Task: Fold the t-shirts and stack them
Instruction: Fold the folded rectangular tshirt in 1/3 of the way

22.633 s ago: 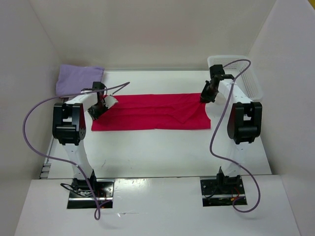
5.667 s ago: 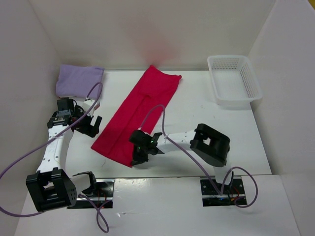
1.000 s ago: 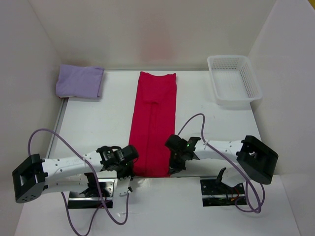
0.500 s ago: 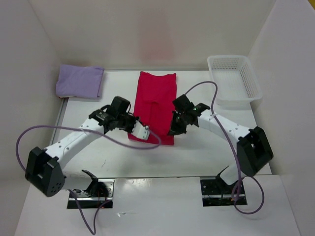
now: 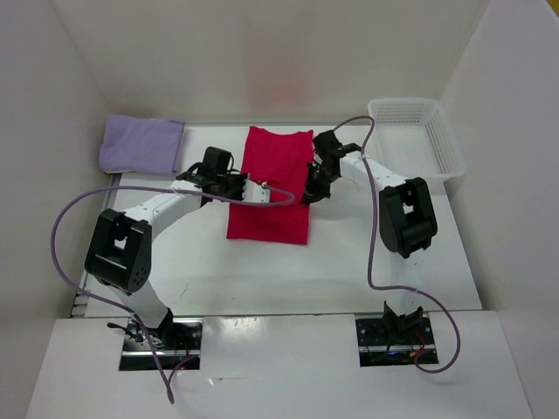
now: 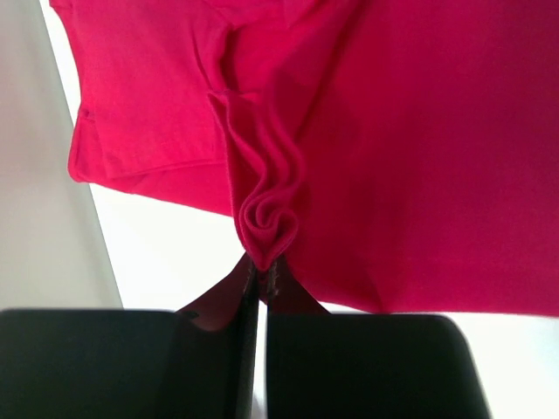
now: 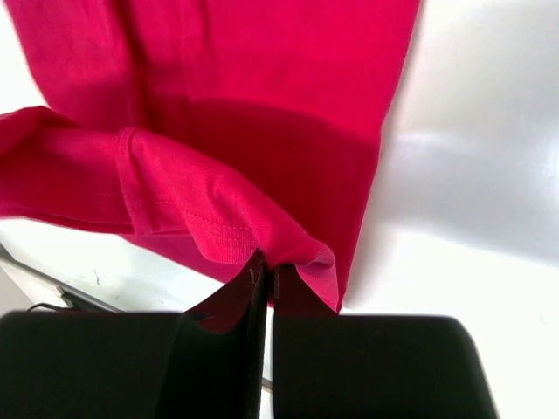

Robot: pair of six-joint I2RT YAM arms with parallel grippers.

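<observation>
Red t-shirt (image 5: 269,218) lies as a narrow strip on the table (image 5: 367,262), spanning the gap between the two grippers. Left gripper (image 5: 244,188) is at the strip's left edge, jaws pressed together on a bunched pleat of the red cloth (in the left wrist view the fabric curls into a small roll right at the tips). Right gripper (image 5: 311,195) is at the opposite edge, likewise clamped, with a stitched hem caught between its jaws. From there the cloth drapes away over a lower red layer.

Both pinch points sit about midway along the strip. The near part of the shirt is doubled over, and its fold line lies nearer the arm bases than either gripper. The far end, beyond both grippers, has folded-in layers lying on it.

Lavender t-shirt (image 5: 141,144) is folded, beyond and left of the left gripper, well apart from the red one.

White mesh basket (image 5: 450,157) stands beyond and right of the right gripper, apart from the cloth.
</observation>
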